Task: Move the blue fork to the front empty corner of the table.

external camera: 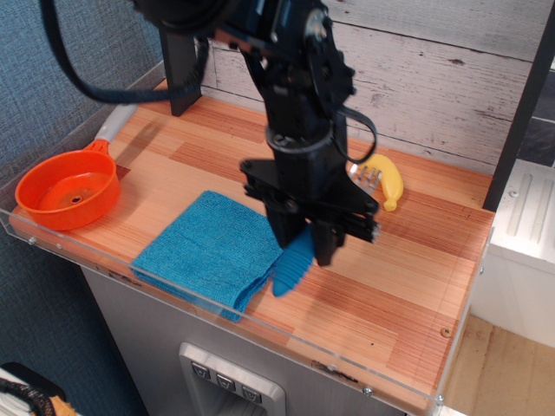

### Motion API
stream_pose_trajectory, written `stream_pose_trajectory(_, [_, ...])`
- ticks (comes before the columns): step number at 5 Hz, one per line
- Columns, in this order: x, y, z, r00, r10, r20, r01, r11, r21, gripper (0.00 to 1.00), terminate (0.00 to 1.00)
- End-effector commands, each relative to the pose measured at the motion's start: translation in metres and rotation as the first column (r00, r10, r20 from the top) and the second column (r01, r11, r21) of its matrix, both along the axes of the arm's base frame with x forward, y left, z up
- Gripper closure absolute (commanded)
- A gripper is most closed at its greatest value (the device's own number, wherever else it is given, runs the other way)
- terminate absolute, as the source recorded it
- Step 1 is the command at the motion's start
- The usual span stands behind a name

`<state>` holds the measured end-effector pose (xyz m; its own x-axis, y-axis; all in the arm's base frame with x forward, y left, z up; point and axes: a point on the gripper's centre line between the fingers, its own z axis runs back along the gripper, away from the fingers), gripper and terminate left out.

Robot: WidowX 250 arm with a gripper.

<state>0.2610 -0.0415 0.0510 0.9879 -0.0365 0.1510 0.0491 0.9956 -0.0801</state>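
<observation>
My gripper [305, 245] is shut on the blue fork [293, 262] and holds it above the middle of the table [217, 165]. The ribbed blue handle hangs down to the lower left, just right of the blue cloth. The silver tines [368, 179] stick out to the upper right behind the arm, in front of the banana. The front empty corner of the table [416, 334] lies to the lower right, bare striped wood with a dark screw dot [446, 332] by the clear rim.
A folded blue cloth [212, 250] lies at the front left centre. An orange pan [68, 189] with a grey handle sits at the left edge. A yellow banana [388, 184] lies at the back right. A dark post [179, 61] stands at the back left.
</observation>
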Motion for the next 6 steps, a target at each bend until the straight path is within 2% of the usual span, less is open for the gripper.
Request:
stream_pose_trajectory(1, [0.012, -0.021, -0.002, 0.991, 0.111, 0.080, -0.106, 0.992, -0.065, 1.00, 0.00])
stream_pose_trajectory(2, [0.014, -0.024, -0.011, 0.988, 0.141, 0.062, -0.136, 0.987, -0.080, 1.00, 0.00])
stream_pose_trajectory(4, [0.010, -0.031, -0.031, 0.986, 0.167, 0.023, -0.166, 0.985, -0.051, 1.00, 0.00])
stream_pose_trajectory(6, [0.011, -0.025, -0.037, 0.984, 0.176, -0.019, -0.177, 0.983, -0.054, 1.00, 0.00])
